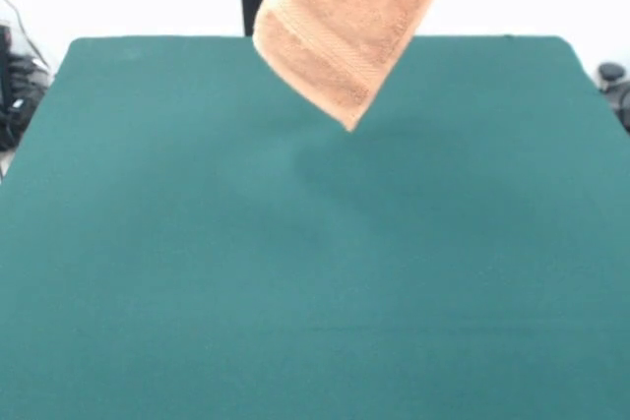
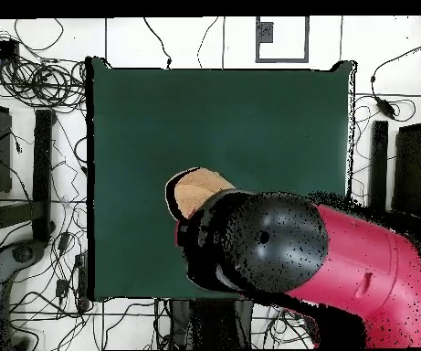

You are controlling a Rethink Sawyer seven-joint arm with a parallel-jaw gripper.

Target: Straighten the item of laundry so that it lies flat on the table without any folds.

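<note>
Hanging from above, the towel (image 1: 345, 27) dangles clear of the table (image 1: 315, 272), lowest corner pointing straight down; the gripper is hidden, but it is holding the towel.

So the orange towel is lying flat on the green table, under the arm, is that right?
Not quite. The front view shows the towel hanging in the air above the green table, one corner pointing down, not lying flat. It is under the arm, as the overhead view shows.
</note>
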